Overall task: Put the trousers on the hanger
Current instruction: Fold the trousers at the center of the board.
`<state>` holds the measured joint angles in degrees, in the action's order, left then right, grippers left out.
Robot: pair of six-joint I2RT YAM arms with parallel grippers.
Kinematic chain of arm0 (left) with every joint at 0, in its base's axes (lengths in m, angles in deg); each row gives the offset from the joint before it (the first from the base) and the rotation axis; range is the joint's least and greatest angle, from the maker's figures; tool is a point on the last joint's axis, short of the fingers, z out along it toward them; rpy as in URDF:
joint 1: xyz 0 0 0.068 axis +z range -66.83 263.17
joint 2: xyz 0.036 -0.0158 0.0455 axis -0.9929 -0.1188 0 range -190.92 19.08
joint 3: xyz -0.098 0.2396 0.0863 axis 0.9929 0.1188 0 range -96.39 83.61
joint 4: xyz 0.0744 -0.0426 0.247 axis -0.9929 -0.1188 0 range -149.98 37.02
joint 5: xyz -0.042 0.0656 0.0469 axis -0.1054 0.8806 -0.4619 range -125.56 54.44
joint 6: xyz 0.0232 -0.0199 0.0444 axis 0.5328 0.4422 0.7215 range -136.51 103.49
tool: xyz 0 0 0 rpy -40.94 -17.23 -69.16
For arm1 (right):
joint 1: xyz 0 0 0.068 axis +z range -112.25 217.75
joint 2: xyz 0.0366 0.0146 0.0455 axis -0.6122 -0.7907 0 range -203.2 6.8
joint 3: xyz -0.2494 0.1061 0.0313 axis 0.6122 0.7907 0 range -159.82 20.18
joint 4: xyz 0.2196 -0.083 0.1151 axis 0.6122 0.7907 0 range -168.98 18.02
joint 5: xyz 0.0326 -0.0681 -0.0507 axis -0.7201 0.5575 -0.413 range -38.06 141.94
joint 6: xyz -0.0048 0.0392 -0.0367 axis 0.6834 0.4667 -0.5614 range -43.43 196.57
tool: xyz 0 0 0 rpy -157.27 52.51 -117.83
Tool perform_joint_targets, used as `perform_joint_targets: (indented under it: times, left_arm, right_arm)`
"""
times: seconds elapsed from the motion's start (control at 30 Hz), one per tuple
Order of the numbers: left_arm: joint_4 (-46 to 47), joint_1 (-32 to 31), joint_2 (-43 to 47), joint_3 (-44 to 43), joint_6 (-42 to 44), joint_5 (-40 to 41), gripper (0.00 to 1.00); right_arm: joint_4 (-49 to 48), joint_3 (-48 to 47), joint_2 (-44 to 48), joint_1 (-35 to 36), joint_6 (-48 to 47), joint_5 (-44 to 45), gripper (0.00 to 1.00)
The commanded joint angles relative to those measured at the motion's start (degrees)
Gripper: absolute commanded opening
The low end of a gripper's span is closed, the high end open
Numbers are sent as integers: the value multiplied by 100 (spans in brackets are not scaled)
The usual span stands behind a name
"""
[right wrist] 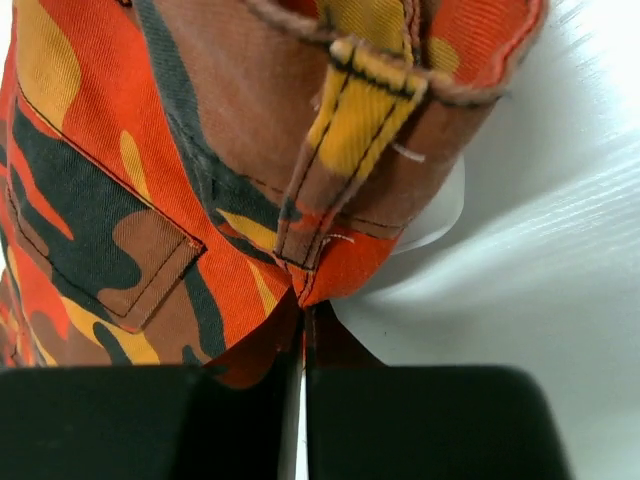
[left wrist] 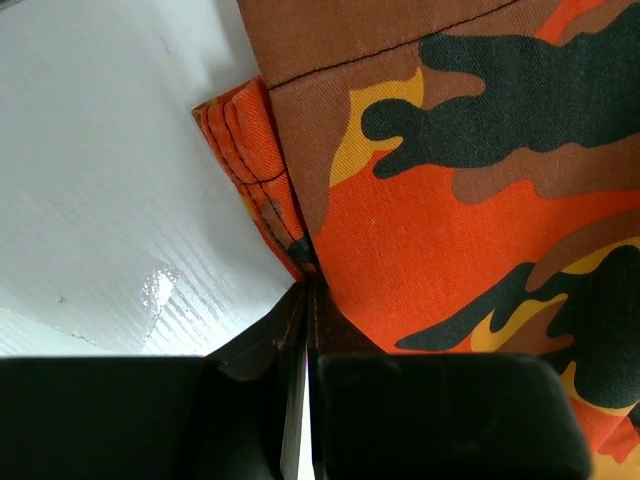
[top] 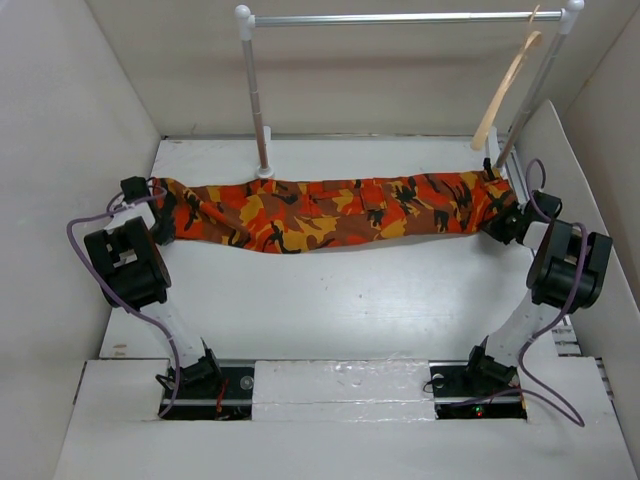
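The camouflage trousers (top: 330, 215) hang stretched in a long band across the back of the white table (top: 330, 300), held at both ends. My left gripper (top: 163, 212) is shut on the left end. In the left wrist view its jaws (left wrist: 306, 290) pinch a hemmed corner of the cloth (left wrist: 470, 200). My right gripper (top: 503, 215) is shut on the right end. The right wrist view has the jaws (right wrist: 304, 305) clamped on the cloth (right wrist: 150, 180) just below a belt loop. The pale wooden hanger (top: 508, 90) hangs tilted from the rail, above and behind the right gripper.
A metal clothes rail (top: 400, 18) on white posts spans the back; its left post base (top: 264, 172) stands just behind the trousers. White walls enclose the table on the left, right and back. Both arm bases sit at the near edge.
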<state>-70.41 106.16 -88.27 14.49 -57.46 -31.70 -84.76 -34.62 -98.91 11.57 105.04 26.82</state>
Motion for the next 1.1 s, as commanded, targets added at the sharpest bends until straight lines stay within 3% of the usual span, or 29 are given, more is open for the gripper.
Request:
perform_joint_targets:
  times: [0.0, 0.33, 0.53, 0.6, 0.73, 0.83, 0.87, 0.9, 1.07]
  left_arm:
    - [-269, 22, -208, -101, 131, 264, 0]
    - [-796, 22, 109, -49, 579, 1748, 0]
    - [-893, 22, 417, 171, 720, 1925, 0]
    - [-876, 22, 539, 250, 720, 1795, 0]
    - [-342, 22, 952, 531, 826, 375, 0]
    - [-77, 22, 1146, 628, 843, -566, 24]
    - [-15, 22, 1146, 637, 808, -718, 38]
    - [11, 22, 1120, 611, 782, -894, 43]
    - [380, 22, 874, 576, 474, -1625, 50]
  right_arm:
    - [-161, -39, 294, 42, 11, 270, 0]
    - [911, 374, 1798, -362, -570, 816, 0]
    - [1131, 831, 2397, -862, -816, 703, 0]
    - [1219, 945, 2538, -977, -956, 527, 0]
    - [1526, 1042, 2670, -1195, -1256, 439, 0]
    - [1623, 1104, 2740, -1460, -1466, 263, 0]
    - [1676, 1078, 2749, -1583, -1554, 262, 0]
    - [1703, 1060, 2749, -1584, -1642, 236, 0]
    - [1660, 1077, 2723, -1584, -1616, 70, 0]
